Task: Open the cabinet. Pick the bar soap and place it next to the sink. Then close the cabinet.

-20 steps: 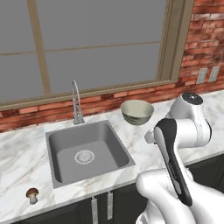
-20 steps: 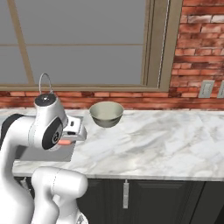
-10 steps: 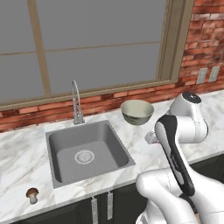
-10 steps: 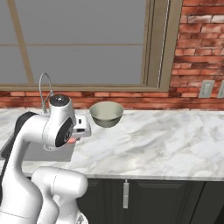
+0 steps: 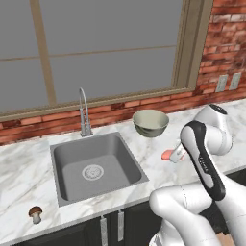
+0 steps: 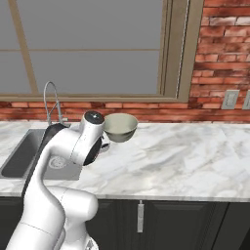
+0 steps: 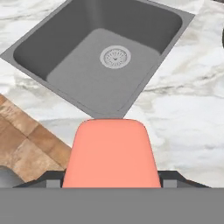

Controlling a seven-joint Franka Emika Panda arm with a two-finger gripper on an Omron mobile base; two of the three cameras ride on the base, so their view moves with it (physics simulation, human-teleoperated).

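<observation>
Fingers (image 7: pixel 110 186) clamp the bar soap (image 7: pixel 110 155), its long axis pointing toward the sink (image 7: pixel 87 83).

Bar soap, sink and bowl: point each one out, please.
bar soap (image 7: pixel 110 154), hand view, middle of its pink face.
sink (image 5: pixel 77 153), left base view, bare basin floor.
bowl (image 6: pixel 120 130), right base view, outer wall.

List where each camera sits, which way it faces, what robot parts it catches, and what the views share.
Left base view: behind the arm to its left, looking forward and down at the sink, bowl and mushroom; the arm rises lower right, holding the soap.
Right base view: behind to the right, facing the counter and window; the arm rises lower left.
Hand view: on the hand, looking along the jaws at the soap and the sink beyond.
Shared: sink in all three; bowl in both base views.
</observation>
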